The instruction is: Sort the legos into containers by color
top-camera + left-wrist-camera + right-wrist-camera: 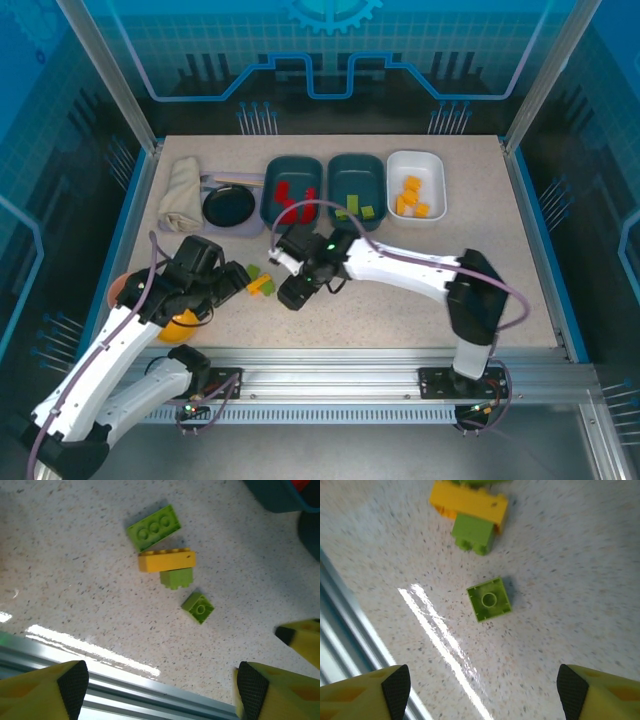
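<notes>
Lone green brick sits square under the right gripper, ready for the pick

The small light-green lego (489, 599) lies stud-down on the bench (560, 580), near but apart from a yellow lego (469, 501) that has a second green lego (472, 532) touching it and a long green lego (153, 527) just beyond. The right gripper (480, 692) hovers above the small one, jaws spread wide and empty. The left gripper (160, 685) hangs over the same cluster, jaws likewise spread and empty. My judgement: come straight down centred on the brick, turn the wrist a little so the pads meet flat sides rather than corners, and close gently while the left arm holds clear. Then carry it to the middle teal tray (356, 187), where the greens lie
</notes>
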{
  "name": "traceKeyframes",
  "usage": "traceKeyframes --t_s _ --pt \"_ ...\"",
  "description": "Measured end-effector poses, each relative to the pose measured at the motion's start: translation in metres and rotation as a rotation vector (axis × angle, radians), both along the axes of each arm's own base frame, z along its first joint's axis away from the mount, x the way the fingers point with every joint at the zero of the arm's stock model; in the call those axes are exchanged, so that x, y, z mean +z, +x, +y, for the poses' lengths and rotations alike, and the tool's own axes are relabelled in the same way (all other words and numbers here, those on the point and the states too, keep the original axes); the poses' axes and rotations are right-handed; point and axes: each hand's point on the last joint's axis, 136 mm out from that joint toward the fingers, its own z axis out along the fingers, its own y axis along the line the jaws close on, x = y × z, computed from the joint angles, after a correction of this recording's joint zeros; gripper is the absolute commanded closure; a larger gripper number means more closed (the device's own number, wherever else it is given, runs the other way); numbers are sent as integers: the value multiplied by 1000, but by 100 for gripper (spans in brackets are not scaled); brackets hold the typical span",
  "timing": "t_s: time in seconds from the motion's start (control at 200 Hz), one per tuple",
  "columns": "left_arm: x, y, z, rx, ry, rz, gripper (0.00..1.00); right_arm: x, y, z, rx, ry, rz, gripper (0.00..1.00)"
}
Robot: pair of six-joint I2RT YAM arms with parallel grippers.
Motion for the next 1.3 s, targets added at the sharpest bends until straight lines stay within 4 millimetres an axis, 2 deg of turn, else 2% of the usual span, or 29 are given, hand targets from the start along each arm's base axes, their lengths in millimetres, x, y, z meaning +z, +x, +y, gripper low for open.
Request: traceKeyframes --t_s 0.13,0.225,0.315,0.445,0.605,0.77,0.93,1.09,1.18,1.3 --pt "-3 -9 5 29 -8 0 19 -43 1 11 60 -112 22 19" --pt "-2 -13 8 45 -17 -7 19 -57 6 20 80 -157 14 21" --pt "-1 -15 10 55 -21 -11 19 -63 13 25 85 -184 3 24" --pt "-1 -17 11 56 -20 -10 19 -71 21 32 91 -214 -14 34" --pt "0 -18 11 57 -19 -12 19 -81 21 26 95 -262 -6 45" --pt "0 -17 11 57 -20 -13 20 -83 21 22 92 -283 -6 58" --pt "-1 -16 10 54 -26 -18 20 -82 24 20 76 -290 -15 66" --pt "2 -6 -3 22 -76 -47 20 -75 30 17 28 -277 -15 68" --pt "4 7 -16 -15 -105 -62 20 -50 47 9 -43 -230 -29 69" --pt "5 28 -34 -64 -125 -60 20 1 87 -13 -192 -124 -69 70"
